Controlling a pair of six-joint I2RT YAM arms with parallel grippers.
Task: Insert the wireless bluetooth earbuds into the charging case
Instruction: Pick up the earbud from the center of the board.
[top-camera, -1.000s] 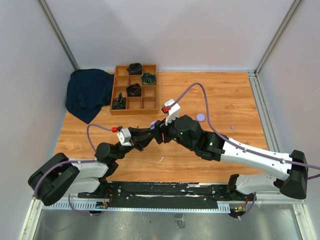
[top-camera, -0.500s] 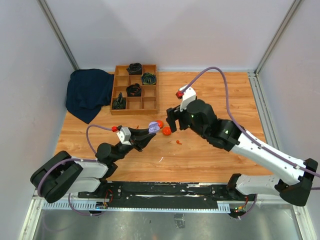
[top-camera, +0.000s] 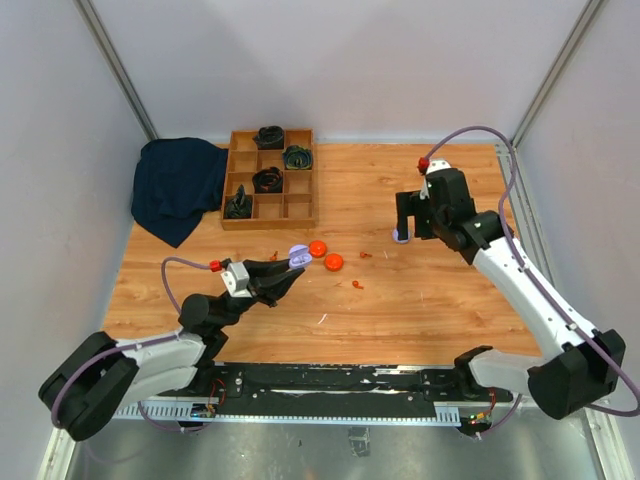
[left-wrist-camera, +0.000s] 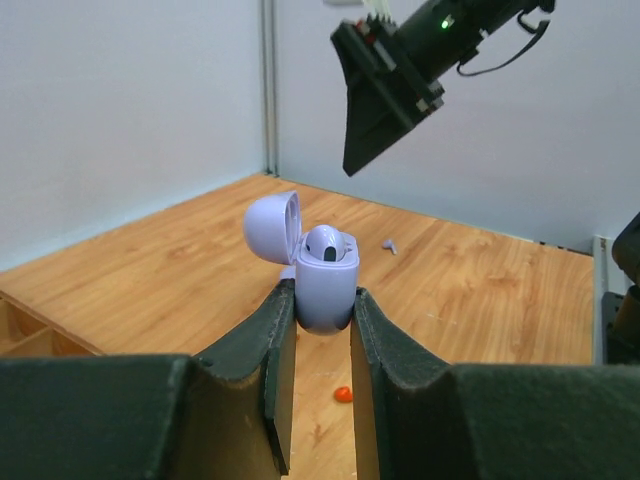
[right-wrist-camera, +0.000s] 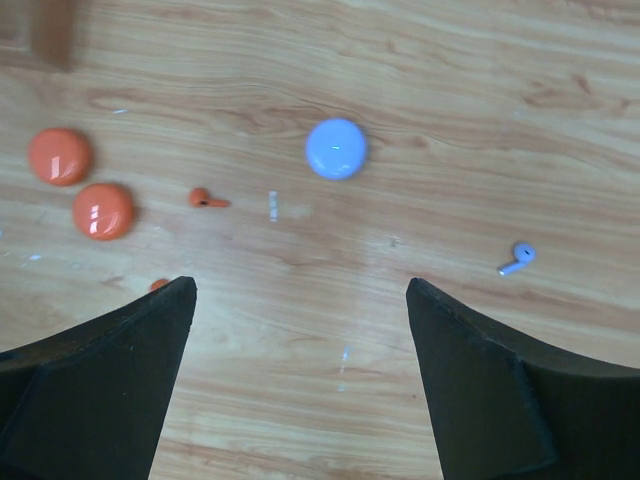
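My left gripper (top-camera: 287, 268) is shut on the open lilac charging case (top-camera: 297, 255) and holds it above the table. In the left wrist view the case (left-wrist-camera: 325, 290) sits between my fingertips with its lid (left-wrist-camera: 272, 225) up and one lilac earbud (left-wrist-camera: 328, 245) seated in it. My right gripper (top-camera: 408, 228) is open and empty, high over a lilac disc (right-wrist-camera: 336, 148). A loose lilac earbud (right-wrist-camera: 515, 258) lies to the disc's right. Orange earbuds (top-camera: 366, 254) (top-camera: 358, 285) lie at mid-table; one of them also shows in the right wrist view (right-wrist-camera: 205, 198).
Two orange discs (top-camera: 318, 248) (top-camera: 333, 262) lie just right of the case. A wooden compartment tray (top-camera: 300, 208) with black items stands at the back left, beside a dark blue cloth (top-camera: 178, 185). Walls close in the table's sides and back.
My right arm has swung away from the case, right and back, to above the lilac disc. My left gripper has drawn back a little to the left, still holding the case.
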